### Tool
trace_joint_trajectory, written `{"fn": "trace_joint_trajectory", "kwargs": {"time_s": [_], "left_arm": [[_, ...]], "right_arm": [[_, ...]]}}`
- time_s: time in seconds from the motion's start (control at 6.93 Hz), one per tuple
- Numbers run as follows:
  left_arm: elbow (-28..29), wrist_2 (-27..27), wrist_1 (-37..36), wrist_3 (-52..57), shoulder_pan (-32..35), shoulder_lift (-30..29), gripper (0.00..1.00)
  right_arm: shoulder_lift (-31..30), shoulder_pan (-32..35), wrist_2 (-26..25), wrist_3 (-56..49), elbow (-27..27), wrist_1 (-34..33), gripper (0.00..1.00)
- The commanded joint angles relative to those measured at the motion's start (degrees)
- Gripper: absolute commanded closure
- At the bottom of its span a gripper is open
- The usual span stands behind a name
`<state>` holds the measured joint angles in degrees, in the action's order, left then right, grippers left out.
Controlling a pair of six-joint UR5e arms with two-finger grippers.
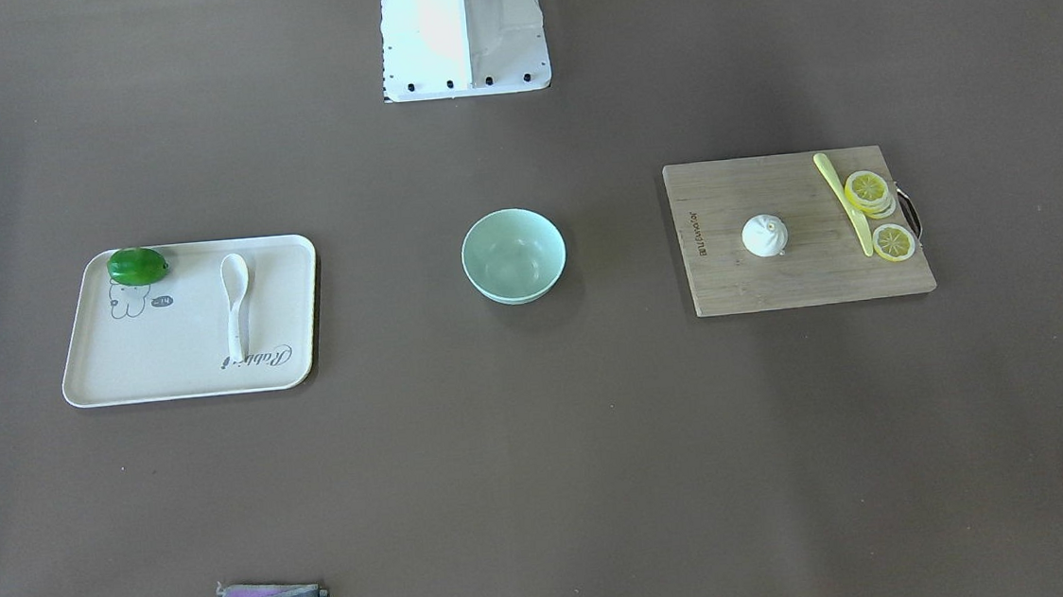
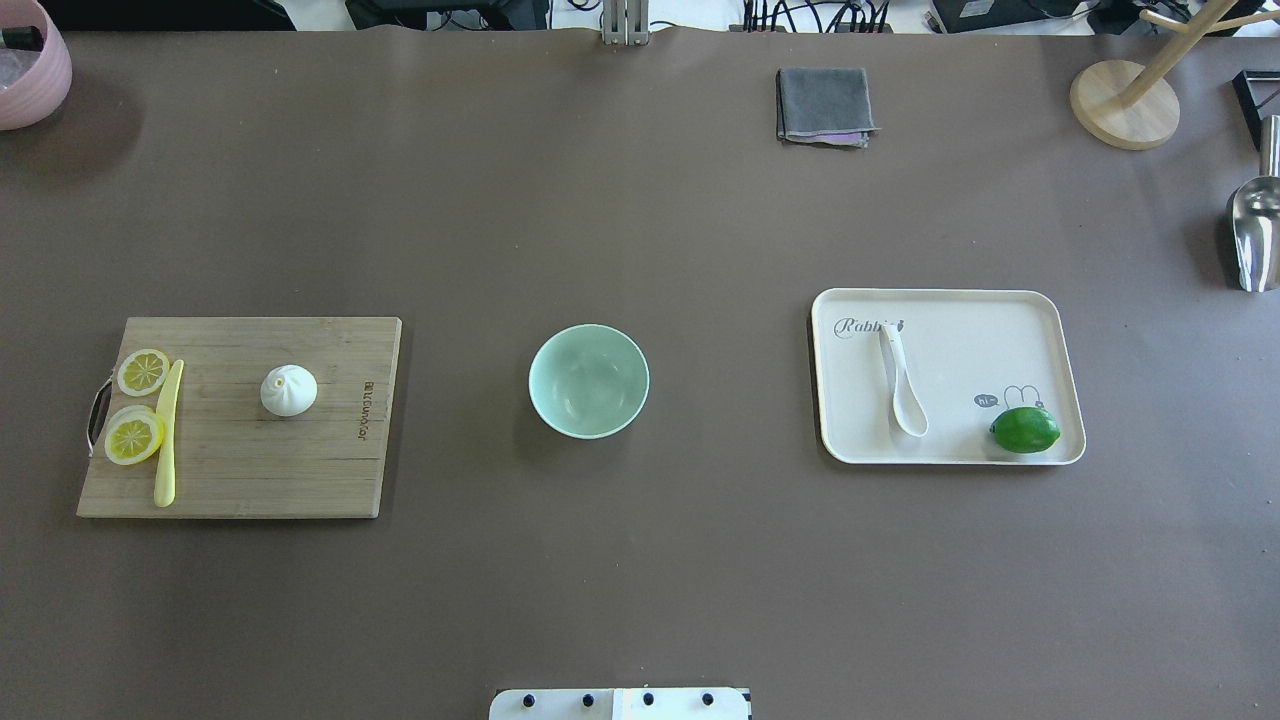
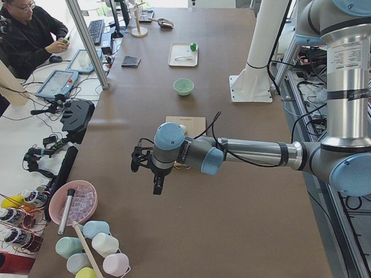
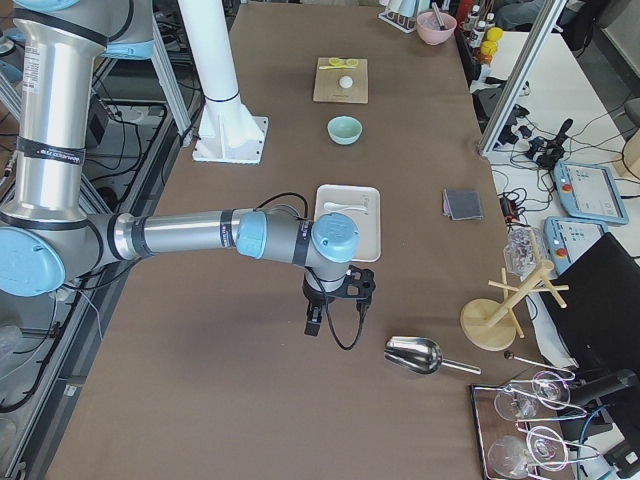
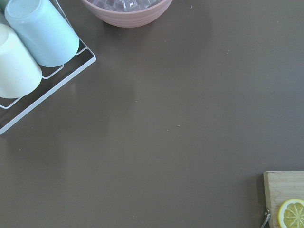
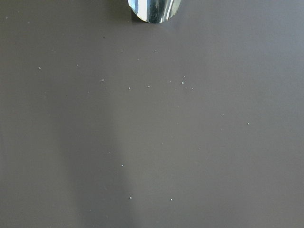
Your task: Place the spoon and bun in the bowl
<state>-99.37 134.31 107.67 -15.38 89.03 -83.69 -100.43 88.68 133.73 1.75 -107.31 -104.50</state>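
Note:
The white spoon [image 2: 903,385] lies on a cream tray [image 2: 965,350] at the right of the overhead view. The white pleated bun [image 2: 289,390] sits on a wooden cutting board [image 2: 300,470] at the left. The mint-green bowl [image 2: 588,380] stands empty between them. My left gripper [image 3: 145,169] shows only in the exterior left view, hovering beyond the board's end. My right gripper [image 4: 335,303] shows only in the exterior right view, hovering beyond the tray. I cannot tell whether either is open or shut.
A green lime [image 2: 1025,429] lies on the tray. Lemon slices [image 2: 135,435] and a yellow knife [image 2: 168,432] lie on the board. A grey cloth [image 2: 823,105], wooden stand [image 2: 1125,100], metal scoop [image 2: 1255,225], pink bowl [image 2: 30,70] and cup rack [image 5: 28,57] ring the table's edges.

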Motion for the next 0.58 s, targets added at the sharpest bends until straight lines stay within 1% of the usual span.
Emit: {"fn": "trace_joint_trajectory", "kwargs": {"time_s": [0.0, 0.43], "left_arm": [[0.2, -0.1, 0.1, 0.0, 0.0, 0.0, 0.02], [0.8, -0.2, 0.0, 0.0, -0.2, 0.0, 0.02]], "right_arm": [[0.2, 0.0, 0.0, 0.0, -0.1, 0.0, 0.00], [0.3, 0.0, -0.1, 0.0, 0.4, 0.0, 0.00]]}}
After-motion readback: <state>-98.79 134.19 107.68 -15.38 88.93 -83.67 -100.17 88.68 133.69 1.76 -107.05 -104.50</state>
